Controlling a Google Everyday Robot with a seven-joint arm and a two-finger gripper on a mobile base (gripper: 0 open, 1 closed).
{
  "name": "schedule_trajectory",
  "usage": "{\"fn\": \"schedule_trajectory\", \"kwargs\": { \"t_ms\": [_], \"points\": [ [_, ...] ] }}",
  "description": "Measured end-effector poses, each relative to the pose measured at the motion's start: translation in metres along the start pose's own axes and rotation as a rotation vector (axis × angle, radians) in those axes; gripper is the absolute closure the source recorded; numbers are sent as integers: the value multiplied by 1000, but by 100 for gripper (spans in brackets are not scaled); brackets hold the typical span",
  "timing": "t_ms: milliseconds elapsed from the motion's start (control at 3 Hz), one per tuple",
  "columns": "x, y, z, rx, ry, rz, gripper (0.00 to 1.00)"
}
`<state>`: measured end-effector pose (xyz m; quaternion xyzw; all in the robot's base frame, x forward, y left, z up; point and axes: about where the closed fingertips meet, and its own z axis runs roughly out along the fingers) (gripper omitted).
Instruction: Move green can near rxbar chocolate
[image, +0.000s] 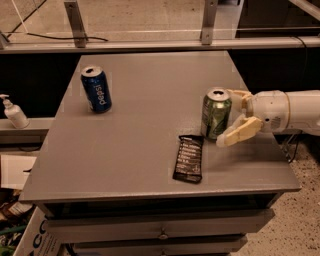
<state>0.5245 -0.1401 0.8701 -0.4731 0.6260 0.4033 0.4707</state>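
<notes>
The green can (215, 114) stands upright on the grey table (140, 145), right of centre. The rxbar chocolate (188, 158), a flat dark wrapper with white text, lies just in front of and slightly left of the can, a small gap between them. My gripper (230, 118) reaches in from the right at the can's right side. It is open: one cream finger (240, 132) is spread in front of the can, the other sits behind the can's top, and neither presses on it.
A blue Pepsi can (96, 89) stands at the table's back left. A white pump bottle (14, 114) sits on a ledge left of the table. Drawers lie below the front edge. A metal rail runs behind the table.
</notes>
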Motion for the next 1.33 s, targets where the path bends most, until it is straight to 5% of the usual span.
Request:
{"fn": "schedule_trajectory", "kwargs": {
  "t_ms": [333, 667, 1000, 1333],
  "points": [
    [2, 1, -5, -18, 13, -15, 0],
    [11, -8, -36, 39, 12, -10, 0],
    [26, -16, -87, 160, -10, 17, 0],
    [26, -16, -86, 159, -10, 17, 0]
  ]
}}
